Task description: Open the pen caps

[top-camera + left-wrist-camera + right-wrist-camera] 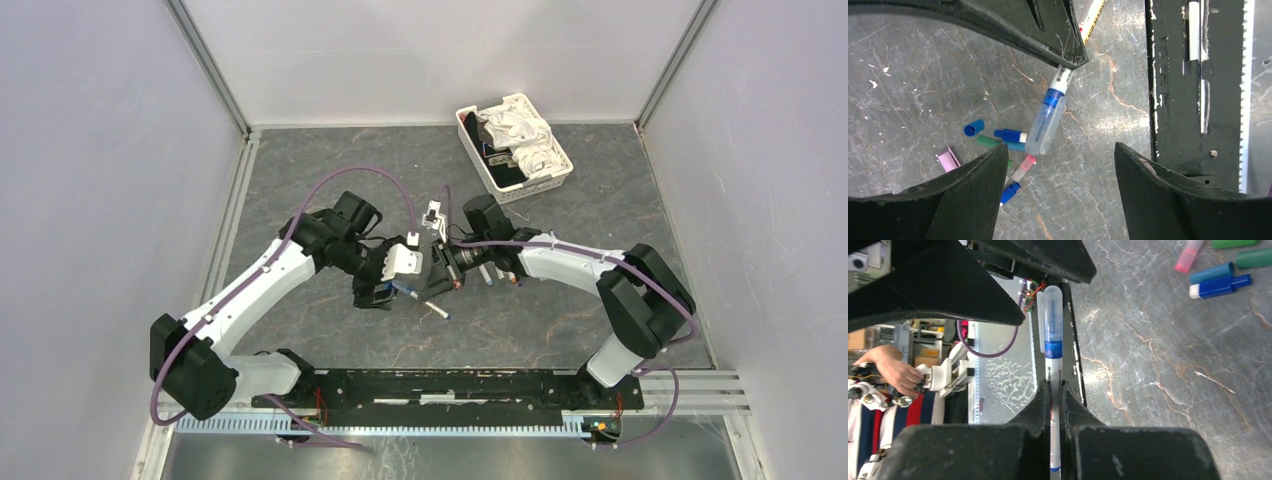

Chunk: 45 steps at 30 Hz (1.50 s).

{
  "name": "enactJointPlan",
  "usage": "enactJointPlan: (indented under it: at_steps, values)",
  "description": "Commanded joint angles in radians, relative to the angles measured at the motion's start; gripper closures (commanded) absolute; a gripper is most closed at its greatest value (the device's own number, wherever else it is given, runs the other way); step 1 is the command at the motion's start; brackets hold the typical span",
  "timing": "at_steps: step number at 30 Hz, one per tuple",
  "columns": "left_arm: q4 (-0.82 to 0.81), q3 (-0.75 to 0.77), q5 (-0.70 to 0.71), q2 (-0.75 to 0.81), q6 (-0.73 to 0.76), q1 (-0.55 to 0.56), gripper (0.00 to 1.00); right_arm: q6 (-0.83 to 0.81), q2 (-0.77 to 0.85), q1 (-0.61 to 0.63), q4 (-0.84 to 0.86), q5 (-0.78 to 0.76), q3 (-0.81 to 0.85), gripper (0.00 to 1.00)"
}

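My right gripper (1055, 390) is shut on the white barrel of a pen (1053, 371), whose clear cap (1052, 315) with a blue inner end points away from it. In the left wrist view the same capped pen (1046, 125) hangs over the table, just beyond the mouth of my open left gripper (1060, 147). Nothing sits between its fingers (973, 200). From above, the left gripper (385, 293) and the right gripper (432, 280) face each other mid-table. Several loose pen caps lie below: blue (974, 128), green (988, 142), pink (948, 159) and clear red (1024, 168).
A white basket (560, 150) of cloth stands at the back right. A few pens (492, 276) lie under the right arm. The black rail (1173, 90) of the arm bases runs along the near edge.
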State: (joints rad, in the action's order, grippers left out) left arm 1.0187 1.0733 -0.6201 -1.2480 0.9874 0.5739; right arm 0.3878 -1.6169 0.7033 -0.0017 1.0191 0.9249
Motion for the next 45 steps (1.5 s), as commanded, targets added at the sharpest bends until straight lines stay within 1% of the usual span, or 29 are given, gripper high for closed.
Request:
enactJointPlan:
  at_steps: [1, 4, 6, 8, 14, 15, 16, 18, 19, 21, 22, 24, 26, 27, 28, 29, 30, 31, 32, 33, 34, 36, 37, 40, 42, 43, 45]
  values:
    - [-0.051, 0.005, 0.038, -0.001, 0.084, 0.036, 0.19, 0.121, -0.036, 0.014, 0.128, 0.095, 0.041, 1.00]
    - [-0.051, 0.008, 0.052, -0.011, 0.107, 0.063, 0.23, 0.155, -0.057, 0.023, 0.153, 0.107, 0.054, 1.00]
    - [-0.055, 0.004, 0.058, -0.021, 0.116, 0.080, 0.28, 0.190, -0.068, 0.027, 0.186, 0.115, 0.053, 1.00]
    - [-0.056, -0.001, 0.077, -0.028, 0.125, 0.096, 0.35, 0.234, -0.073, 0.029, 0.237, 0.123, 0.043, 1.00]
    - [-0.057, -0.012, 0.115, -0.027, 0.141, 0.109, 0.68, 0.254, -0.084, 0.029, 0.250, 0.121, 0.037, 1.00]
    - [-0.055, -0.013, 0.117, -0.027, 0.140, 0.110, 0.73, 0.253, -0.086, 0.030, 0.249, 0.118, 0.037, 0.98]
    - [-0.053, -0.015, 0.116, -0.026, 0.141, 0.110, 0.80, 0.245, -0.087, 0.032, 0.240, 0.113, 0.039, 0.93]
    - [-0.053, -0.013, 0.117, -0.025, 0.131, 0.110, 0.96, 0.187, -0.090, 0.036, 0.168, 0.094, 0.058, 0.86]
    - [-0.051, -0.011, 0.117, -0.024, 0.124, 0.110, 0.98, 0.132, -0.094, 0.039, 0.099, 0.068, 0.083, 0.82]
    - [-0.045, -0.007, 0.107, -0.023, 0.112, 0.110, 0.98, 0.026, -0.102, 0.051, -0.059, 0.011, 0.132, 0.71]
    - [-0.040, -0.004, 0.098, -0.025, 0.105, 0.110, 0.98, 0.006, -0.104, 0.058, -0.087, -0.005, 0.145, 0.70]
    - [-0.028, 0.007, 0.077, -0.032, 0.087, 0.110, 0.98, 0.006, -0.097, 0.078, -0.075, -0.020, 0.143, 0.68]
    - [-0.015, 0.018, 0.064, -0.041, 0.077, 0.109, 0.98, 0.018, -0.091, 0.093, -0.053, -0.020, 0.133, 0.67]
    - [-0.008, 0.023, 0.060, -0.044, 0.074, 0.110, 0.98, 0.029, -0.088, 0.099, -0.038, -0.016, 0.124, 0.68]
    - [0.002, 0.029, 0.056, -0.046, 0.075, 0.110, 0.98, 0.041, -0.083, 0.100, -0.017, -0.017, 0.111, 0.71]
    - [0.013, 0.032, 0.053, -0.048, 0.080, 0.109, 0.98, 0.052, -0.076, 0.101, -0.006, -0.016, 0.100, 0.76]
    - [0.022, 0.033, 0.049, -0.048, 0.084, 0.109, 0.98, 0.061, -0.071, 0.101, 0.024, -0.012, 0.090, 0.83]
    - [0.027, 0.033, 0.048, -0.047, 0.087, 0.110, 0.96, 0.063, -0.069, 0.100, 0.028, -0.012, 0.087, 0.91]
    - [0.032, 0.032, 0.051, -0.046, 0.088, 0.110, 0.87, 0.068, -0.066, 0.101, 0.030, -0.013, 0.086, 0.98]
    - [0.032, 0.031, 0.053, -0.044, 0.090, 0.110, 0.74, 0.078, -0.065, 0.100, 0.038, -0.008, 0.085, 1.00]
    - [0.029, 0.027, 0.056, -0.036, 0.093, 0.110, 0.65, 0.089, -0.064, 0.100, 0.053, 0.005, 0.081, 1.00]
    - [0.019, 0.019, 0.057, -0.021, 0.104, 0.109, 0.52, 0.121, -0.069, 0.101, 0.086, 0.026, 0.079, 1.00]
    - [0.013, 0.018, 0.057, -0.016, 0.105, 0.110, 0.48, 0.132, -0.074, 0.101, 0.095, 0.035, 0.080, 1.00]
    - [0.011, 0.017, 0.054, -0.017, 0.119, 0.110, 0.43, 0.145, -0.090, 0.101, 0.101, 0.052, 0.091, 1.00]
    - [0.009, 0.017, 0.048, -0.023, 0.129, 0.110, 0.43, 0.147, -0.098, 0.101, 0.104, 0.057, 0.097, 1.00]
    - [0.009, 0.017, 0.046, -0.025, 0.134, 0.110, 0.44, 0.154, -0.102, 0.100, 0.111, 0.061, 0.096, 1.00]
    - [0.015, 0.017, 0.052, -0.030, 0.151, 0.110, 0.51, 0.162, -0.105, 0.101, 0.123, 0.063, 0.096, 1.00]
